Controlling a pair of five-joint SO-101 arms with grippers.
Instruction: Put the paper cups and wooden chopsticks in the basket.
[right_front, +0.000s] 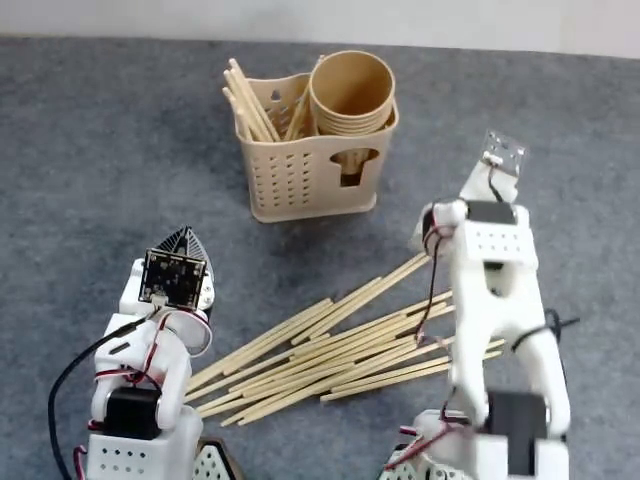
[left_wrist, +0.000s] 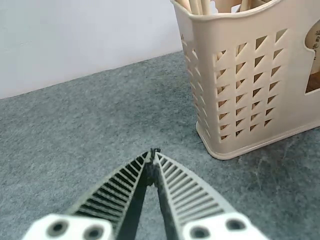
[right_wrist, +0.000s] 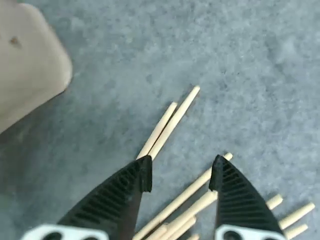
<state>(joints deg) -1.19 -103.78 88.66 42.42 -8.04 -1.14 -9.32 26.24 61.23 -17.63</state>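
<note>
A beige slotted basket stands at the back middle of the grey carpet. A stack of paper cups sits in its right compartment, and several wooden chopsticks lean in its left one. Many loose chopsticks lie fanned on the carpet between the two arms. My left gripper is shut and empty, raised over bare carpet in front of the basket, fingertips together. My right gripper is open just above the far ends of the loose chopsticks, with several sticks on the carpet below seen between its fingers.
The right arm's white body covers the right ends of the chopstick pile. A rounded corner of the basket shows beyond the right gripper. Bare carpet lies left of the basket and around the left arm.
</note>
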